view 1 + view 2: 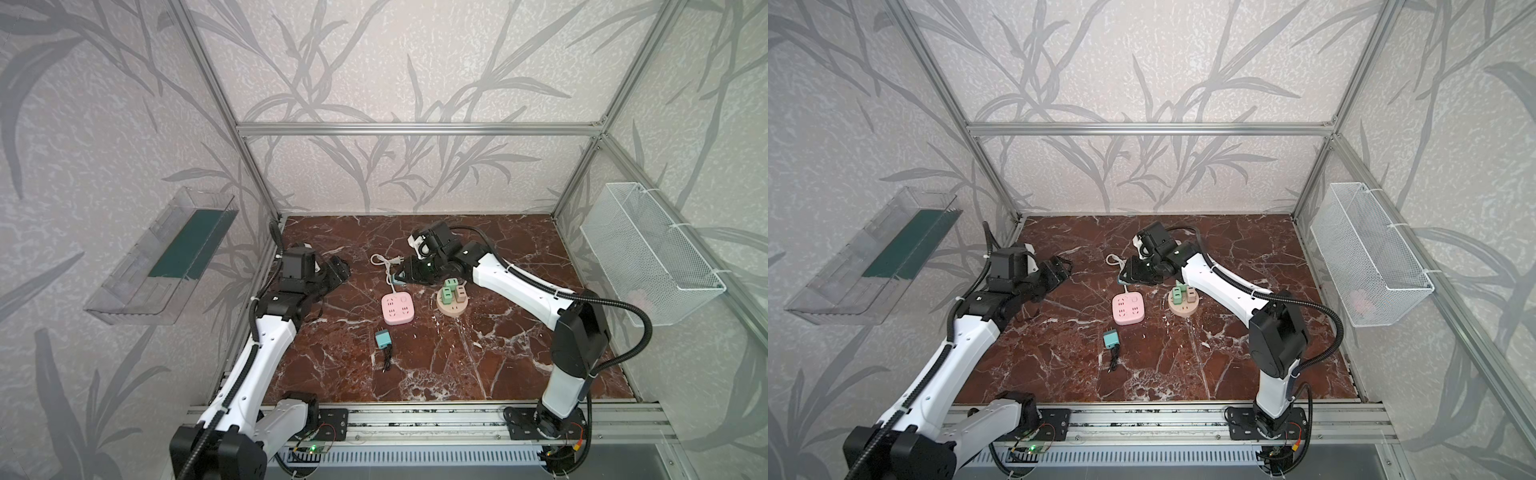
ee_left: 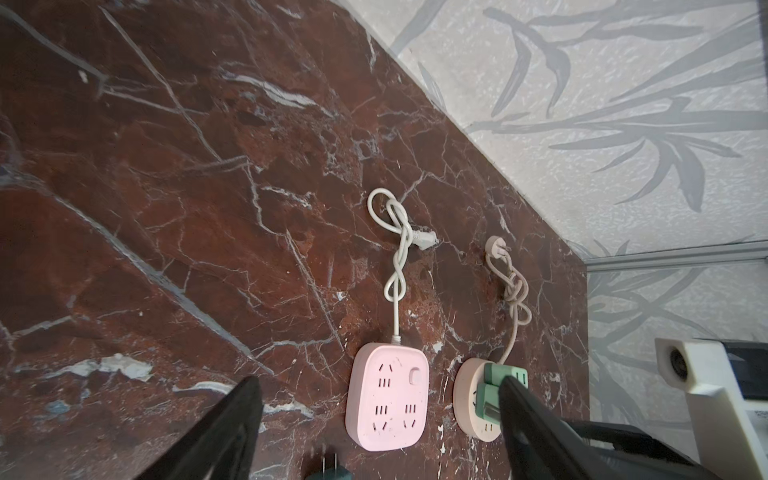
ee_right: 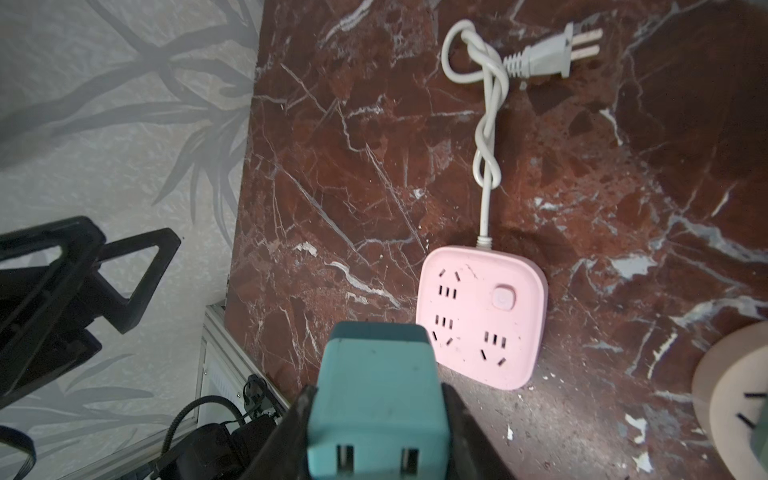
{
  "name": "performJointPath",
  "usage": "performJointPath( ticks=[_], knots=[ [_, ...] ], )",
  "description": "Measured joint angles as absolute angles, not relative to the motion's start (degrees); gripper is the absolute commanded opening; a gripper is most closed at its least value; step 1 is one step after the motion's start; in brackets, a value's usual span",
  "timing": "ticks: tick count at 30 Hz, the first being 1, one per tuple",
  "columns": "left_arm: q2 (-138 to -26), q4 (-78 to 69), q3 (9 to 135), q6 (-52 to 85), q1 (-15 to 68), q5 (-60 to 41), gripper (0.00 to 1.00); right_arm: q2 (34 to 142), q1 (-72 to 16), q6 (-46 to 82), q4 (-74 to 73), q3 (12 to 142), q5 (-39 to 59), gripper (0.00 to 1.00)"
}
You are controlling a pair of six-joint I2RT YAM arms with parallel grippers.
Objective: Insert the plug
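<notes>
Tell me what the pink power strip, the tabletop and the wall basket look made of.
Pink power strip: likely matte moulded plastic, smooth rounded edges. Tabletop: red-brown marble or marble-look print, white veins; cannot tell which. Wall basket: white-coated wire mesh, see-through grid.

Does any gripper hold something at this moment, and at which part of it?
The right gripper holds a teal box-shaped plastic plug adapter, its fingers pressing the two opposite side faces. The left gripper is open and holds nothing.

This looked like a robotics lab test cell: an aluminium-profile frame [image 1: 415, 129] enclosed a marble-patterned tabletop [image 1: 498, 345], leaf-print wallpaper panels [image 1: 374, 62] formed the walls, and two robot arms [image 1: 270, 340] were bolted to a slotted rail [image 1: 415, 420].
</notes>
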State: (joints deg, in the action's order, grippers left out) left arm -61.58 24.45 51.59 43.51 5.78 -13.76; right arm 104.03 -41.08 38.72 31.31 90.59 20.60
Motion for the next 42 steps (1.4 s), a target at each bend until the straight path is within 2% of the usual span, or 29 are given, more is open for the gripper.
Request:
performJointPath(
  ticks=[8, 13, 25, 42],
  knots=[
    [-69.97, 18.83, 46.26, 45.76, 8.05, -17.89, 0.60, 104.01, -41.19, 37.36, 32.08, 89.71, 19.92, 0.00],
    [-74.52, 15.33, 45.71, 47.37, 12.34, -18.33, 0.53, 104.01, -41.21, 35.42, 33.17, 89.41, 19.38, 0.00],
    [-87.24, 6.81, 45.71, 51.16, 19.75, -18.52, 0.53, 103.02, -41.21, 33.91, 33.74, 87.11, 18.57, 0.00],
    [-93.97, 3.42, 49.98, 51.72, 26.13, -18.50, 0.55, 100.18, -41.15, 32.84, 33.76, 84.86, 17.85, 0.00]
  ],
)
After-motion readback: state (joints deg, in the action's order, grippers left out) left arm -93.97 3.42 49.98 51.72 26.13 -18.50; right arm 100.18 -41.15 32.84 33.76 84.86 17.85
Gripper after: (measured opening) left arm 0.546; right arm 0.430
